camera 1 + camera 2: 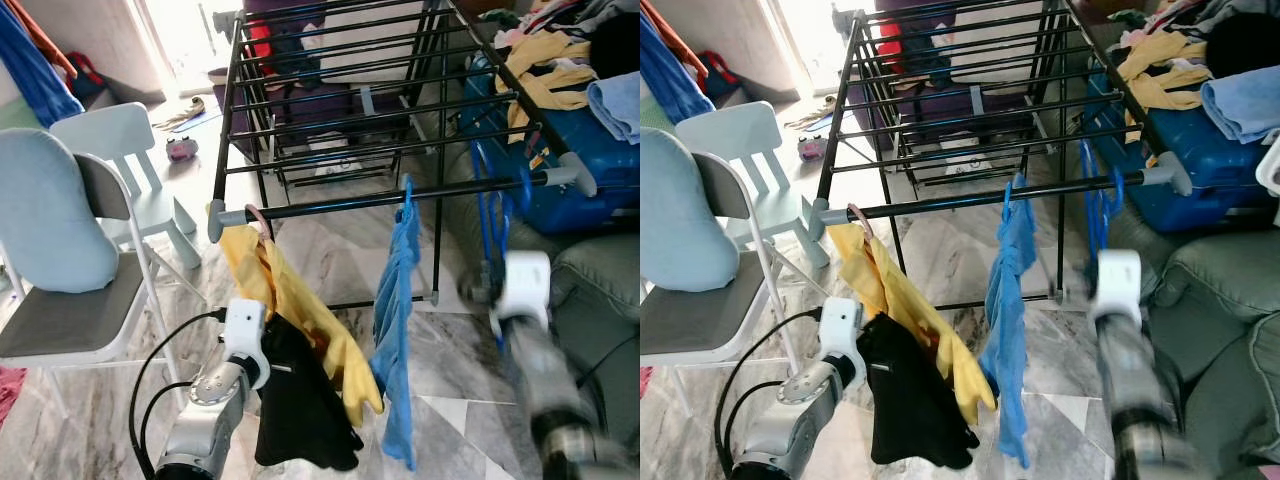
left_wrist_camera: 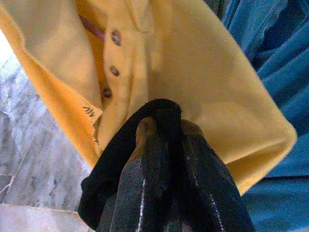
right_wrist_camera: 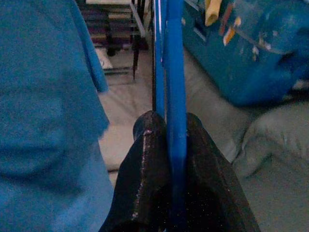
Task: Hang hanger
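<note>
Two hands are busy as I see it: my right hand (image 3: 169, 140) pinches the blue hanger (image 1: 488, 225) hooked near the rack's front rail's (image 1: 400, 200) right end, ready to release, my left hand (image 2: 161, 130) clamps black cloth (image 1: 300, 400).

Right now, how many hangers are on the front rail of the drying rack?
3: one holding the yellow shirt at the rail's left end, one with the blue garment mid-rail, and an empty blue hanger at the right, gripped by the right claw.
</note>
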Available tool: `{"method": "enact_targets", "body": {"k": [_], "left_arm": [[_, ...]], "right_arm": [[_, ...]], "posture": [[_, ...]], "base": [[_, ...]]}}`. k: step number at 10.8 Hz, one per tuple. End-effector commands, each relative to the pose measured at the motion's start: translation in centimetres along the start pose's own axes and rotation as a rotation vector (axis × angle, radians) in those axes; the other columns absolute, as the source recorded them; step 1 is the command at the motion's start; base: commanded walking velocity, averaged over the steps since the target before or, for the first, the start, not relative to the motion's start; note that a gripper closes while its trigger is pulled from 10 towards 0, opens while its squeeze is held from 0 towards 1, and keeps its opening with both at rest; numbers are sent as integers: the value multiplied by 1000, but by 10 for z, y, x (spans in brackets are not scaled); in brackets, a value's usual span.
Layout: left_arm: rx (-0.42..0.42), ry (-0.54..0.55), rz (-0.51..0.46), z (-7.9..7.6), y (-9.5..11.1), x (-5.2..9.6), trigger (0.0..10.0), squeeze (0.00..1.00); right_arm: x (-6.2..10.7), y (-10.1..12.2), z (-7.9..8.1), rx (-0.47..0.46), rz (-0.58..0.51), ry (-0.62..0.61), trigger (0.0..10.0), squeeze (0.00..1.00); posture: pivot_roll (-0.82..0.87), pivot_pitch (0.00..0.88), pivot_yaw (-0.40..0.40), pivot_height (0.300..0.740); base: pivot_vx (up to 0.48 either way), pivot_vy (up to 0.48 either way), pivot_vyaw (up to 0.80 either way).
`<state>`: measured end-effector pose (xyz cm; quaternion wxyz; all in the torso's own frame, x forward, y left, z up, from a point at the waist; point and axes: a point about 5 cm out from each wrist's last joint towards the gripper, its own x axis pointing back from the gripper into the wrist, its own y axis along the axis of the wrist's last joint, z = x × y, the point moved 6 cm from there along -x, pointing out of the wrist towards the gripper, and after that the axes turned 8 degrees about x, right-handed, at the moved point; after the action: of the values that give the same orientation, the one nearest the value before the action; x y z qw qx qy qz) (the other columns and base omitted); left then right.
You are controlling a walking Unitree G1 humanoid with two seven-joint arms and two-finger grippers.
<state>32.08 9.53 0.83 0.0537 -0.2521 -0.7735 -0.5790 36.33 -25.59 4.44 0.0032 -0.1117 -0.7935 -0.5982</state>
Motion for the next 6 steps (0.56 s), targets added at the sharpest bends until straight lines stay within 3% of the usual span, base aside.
{"method": "enact_targets", "body": {"k": [1, 3, 6], "left_arm": [[-16, 19, -32, 5, 9, 1, 10000, 0], [-22, 19, -36, 5, 8, 0, 10000, 0], [-25, 17, -43, 3, 10, -2, 10000, 0]], "right_arm": [[1, 6, 6, -20, -36, 20, 10000, 0], [14, -4, 1, -30, -31, -5, 10000, 0], [18, -3, 1, -36, -41, -2, 10000, 0]], "posture": [[-132, 0, 94, 740], [-145, 0, 96, 740], [-154, 0, 96, 740]], "base": [[0, 0, 0], [0, 0, 0], [0, 0, 0]]}}
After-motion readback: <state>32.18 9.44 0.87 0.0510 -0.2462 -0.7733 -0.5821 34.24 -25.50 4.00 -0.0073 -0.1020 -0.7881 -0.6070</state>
